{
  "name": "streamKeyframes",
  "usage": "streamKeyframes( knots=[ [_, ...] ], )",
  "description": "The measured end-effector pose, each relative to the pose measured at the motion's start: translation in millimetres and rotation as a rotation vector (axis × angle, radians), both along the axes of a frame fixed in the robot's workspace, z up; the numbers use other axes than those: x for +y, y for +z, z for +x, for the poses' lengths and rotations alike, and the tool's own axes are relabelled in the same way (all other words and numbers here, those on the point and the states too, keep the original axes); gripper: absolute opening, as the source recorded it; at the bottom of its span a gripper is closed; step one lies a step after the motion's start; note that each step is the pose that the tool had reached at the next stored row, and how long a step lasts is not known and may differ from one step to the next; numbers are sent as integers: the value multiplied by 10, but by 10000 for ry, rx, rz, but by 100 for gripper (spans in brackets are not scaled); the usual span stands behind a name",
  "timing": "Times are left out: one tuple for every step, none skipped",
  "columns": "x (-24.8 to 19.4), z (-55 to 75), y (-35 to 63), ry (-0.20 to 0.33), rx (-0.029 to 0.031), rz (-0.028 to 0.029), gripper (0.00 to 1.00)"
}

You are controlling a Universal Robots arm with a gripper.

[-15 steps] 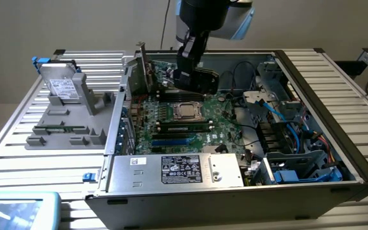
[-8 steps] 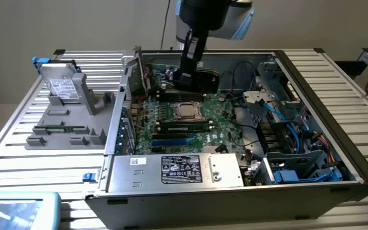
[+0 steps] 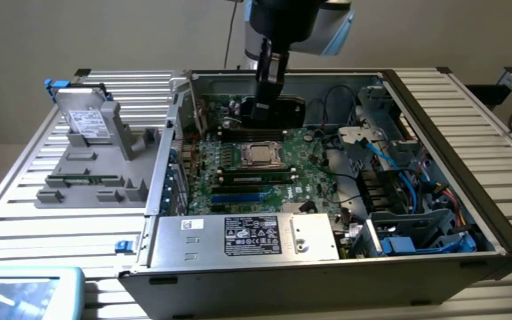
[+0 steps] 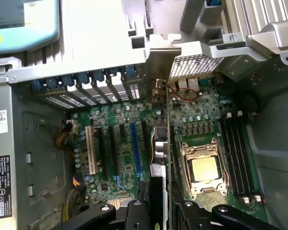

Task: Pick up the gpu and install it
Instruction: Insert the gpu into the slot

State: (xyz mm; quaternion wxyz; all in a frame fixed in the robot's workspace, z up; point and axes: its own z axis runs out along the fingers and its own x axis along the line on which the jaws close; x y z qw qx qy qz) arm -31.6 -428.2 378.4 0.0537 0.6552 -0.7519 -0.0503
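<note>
Step in hand looks like the carry-and-align part of the install. The arm's black two-finger gripper (image 4: 161, 211) is clamped on the gpu (image 4: 159, 143), a thin green-board expansion card w/ a black face and narrow silver metal end bracket, and holds it inside the open grey metal PC case (image 3: 443, 120). In the ext. view the gripper (image 3: 269, 90) hangs over the far part of the green motherboard (image 3: 238, 163), w/ the gpu (image 3: 261, 112) just beyond the square silver CPU socket (image 3: 261, 155). In the wrist view the card shows edge-on between the long blue slot (image 4: 133, 143) and the CPU socket (image 4: 204, 168), bracket end toward the rear wall's row of blue-tabbed slot covers (image 4: 101, 79). It doesn't look seated yet. By this judgement, seating calls for the card's lower edge square over a slot, the bracket lined w/ a rear opening, then a straight, even push. Hard to tell: which slot lies under the card, since the card hides it, and whether its lower edge touches the board. The finger bases are cut off in the wrist view, and the arm's upper part in the ext. view.
</note>
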Motion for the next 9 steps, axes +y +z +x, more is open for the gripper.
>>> streamKeyframes(
  knots=[
    [0,0,0,185,0,0,28],
    [0,0,0,364,0,0,28],
    [0,0,0,541,0,0,28],
    [0,2,-1,656,6,1,28],
    [0,3,0,675,27,-1,28],
    [0,2,0,676,26,0,28],
    [0,2,0,677,27,-1,28],
    [0,3,0,679,27,-1,28],
    [0,3,-1,680,27,0,28]
  ],
)
